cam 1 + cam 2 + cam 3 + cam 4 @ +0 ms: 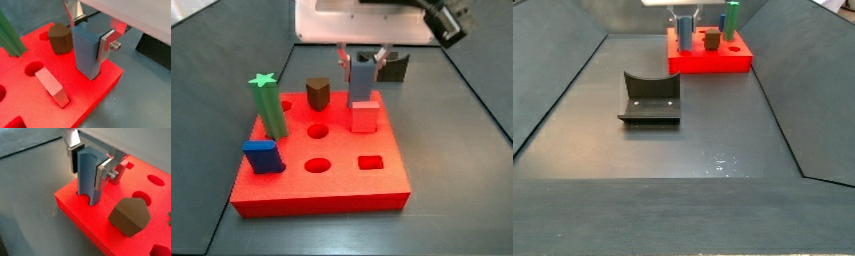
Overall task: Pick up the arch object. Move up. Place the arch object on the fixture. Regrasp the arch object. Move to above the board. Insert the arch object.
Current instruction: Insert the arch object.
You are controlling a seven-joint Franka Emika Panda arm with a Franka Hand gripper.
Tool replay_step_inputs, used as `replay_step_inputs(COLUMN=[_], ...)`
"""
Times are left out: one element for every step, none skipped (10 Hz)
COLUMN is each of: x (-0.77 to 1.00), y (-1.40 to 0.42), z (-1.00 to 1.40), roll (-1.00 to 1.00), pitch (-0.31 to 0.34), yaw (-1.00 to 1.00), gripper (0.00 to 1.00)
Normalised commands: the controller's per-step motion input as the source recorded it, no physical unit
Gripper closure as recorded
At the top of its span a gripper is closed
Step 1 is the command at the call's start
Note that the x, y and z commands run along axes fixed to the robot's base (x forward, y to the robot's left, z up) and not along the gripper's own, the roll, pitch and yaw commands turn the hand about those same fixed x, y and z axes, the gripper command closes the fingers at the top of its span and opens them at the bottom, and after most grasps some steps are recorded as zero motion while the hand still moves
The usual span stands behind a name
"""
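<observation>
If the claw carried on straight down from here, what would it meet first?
Most likely the board. The claw is shut on the arch object, held upright with its lower end already in a hole near the board's edge, so the fingers would reach the red top surface next.

- The pincer point(90, 31) is closed on the arch object point(87, 52), its silver plates pressed against opposite sides of the grey-blue block's upper part.
- The arch object stands upright, its lower end touching the board point(93, 97) near a corner.
- A brown peg point(60, 39) stands on the board just beside it.
- A pink-red block point(53, 87) stands upright in a hole.
- A green peg point(9, 35) rises at the frame's edge.
- Grey tabletop point(143, 95) surrounds the board.
</observation>
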Motion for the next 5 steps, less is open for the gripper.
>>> replay_step_inputs(x=[0.00,0.00,0.00,0.00,0.00], y=[0.00,0.00,0.00,0.00,0.00], z=[-0.43,-0.45,-0.41,-0.02,0.00], roll=[0.06,0.08,0.06,-0.06,0.00], pitch=[-0.051,-0.049,-0.046,-0.061,-0.001], yaw=[0.03,0.02,0.00,0.00,0.00], gripper=[1.00,1.00,1.00,1.00,1.00])
